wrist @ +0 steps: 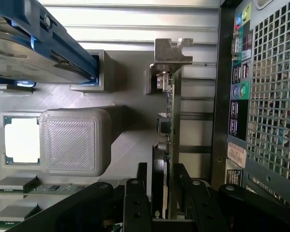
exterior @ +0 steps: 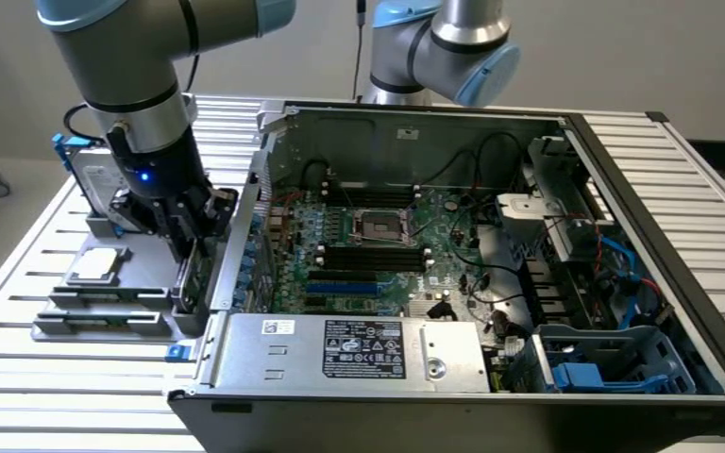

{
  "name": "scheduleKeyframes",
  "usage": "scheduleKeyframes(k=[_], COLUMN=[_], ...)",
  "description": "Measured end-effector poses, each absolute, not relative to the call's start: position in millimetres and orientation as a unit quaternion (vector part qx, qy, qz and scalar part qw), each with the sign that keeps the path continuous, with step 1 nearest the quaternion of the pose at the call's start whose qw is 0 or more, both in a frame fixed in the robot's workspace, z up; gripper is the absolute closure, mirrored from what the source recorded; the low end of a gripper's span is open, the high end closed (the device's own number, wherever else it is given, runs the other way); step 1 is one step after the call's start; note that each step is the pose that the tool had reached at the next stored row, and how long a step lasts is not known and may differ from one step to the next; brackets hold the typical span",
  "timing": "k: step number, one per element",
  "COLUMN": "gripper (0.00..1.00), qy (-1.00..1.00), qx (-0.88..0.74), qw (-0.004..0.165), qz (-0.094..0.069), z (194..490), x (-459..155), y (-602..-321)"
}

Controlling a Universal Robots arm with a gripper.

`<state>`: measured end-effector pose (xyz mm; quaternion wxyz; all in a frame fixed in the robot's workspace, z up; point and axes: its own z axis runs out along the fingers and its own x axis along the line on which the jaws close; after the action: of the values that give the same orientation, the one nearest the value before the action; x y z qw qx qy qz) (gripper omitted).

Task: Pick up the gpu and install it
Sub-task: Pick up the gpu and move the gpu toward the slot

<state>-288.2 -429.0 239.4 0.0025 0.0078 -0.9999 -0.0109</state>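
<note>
Black gripper (wrist: 161, 169), green gpu (wrist: 168, 123) with a silver bracket. There's the grey holder (wrist: 128, 145), fine cross-hatch on its raised block. Blue frame around the silver hard drive (wrist: 19, 53), black case (wrist: 275, 96) with a square-mesh grille, and a silver ribbed table (wrist: 135, 24).

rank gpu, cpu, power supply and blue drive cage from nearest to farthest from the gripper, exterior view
1. gpu, just below the gripper
2. cpu, exterior view's left
3. power supply, case's near edge
4. blue drive cage, exterior view's far right
</note>
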Motion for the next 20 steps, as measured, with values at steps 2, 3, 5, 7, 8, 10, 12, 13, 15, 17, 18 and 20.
scheduleKeyframes(k=[2, 3, 5, 7, 8, 10, 12, 13, 15, 17, 18, 20], gripper=[0.64, 0.64, 0.64, 0.66, 0.73, 0.73, 0.74, 0.74, 0.74, 0.74, 0.74, 0.74], qy=[-1.0, -1.0, -1.0, -1.0, -1.0, -1.0, -1.0, -1.0, -1.0, -1.0, -1.0, -1.0], qx=[0.007, 0.007, 0.007, 0.007, 0.007, 0.007, 0.007, 0.007, 0.007, 0.007, 0.007, 0.007], qw=[0.003, 0.003, 0.003, 0.003, 0.003, 0.003, 0.003, 0.003, 0.003, 0.003, 0.003, 0.003], qz=[-0.011, -0.011, -0.011, -0.011, -0.011, -0.011, -0.011, -0.011, -0.011, -0.011, -0.011, -0.011], z=[239.4, 239.4, 239.5, 239.5, 239.5, 239.5, 239.5, 239.5, 239.5, 239.5, 239.5, 239.5], x=[-288.3, -288.3, -288.3, -288.3, -288.3, -288.3, -288.3, -288.3, -288.3, -288.3, -288.3, -288.3], y=[-429.0, -429.0, -429.0, -429.0, -429.0, -429.0, -429.0, -429.0, -429.0, -429.0, -429.0, -429.0])
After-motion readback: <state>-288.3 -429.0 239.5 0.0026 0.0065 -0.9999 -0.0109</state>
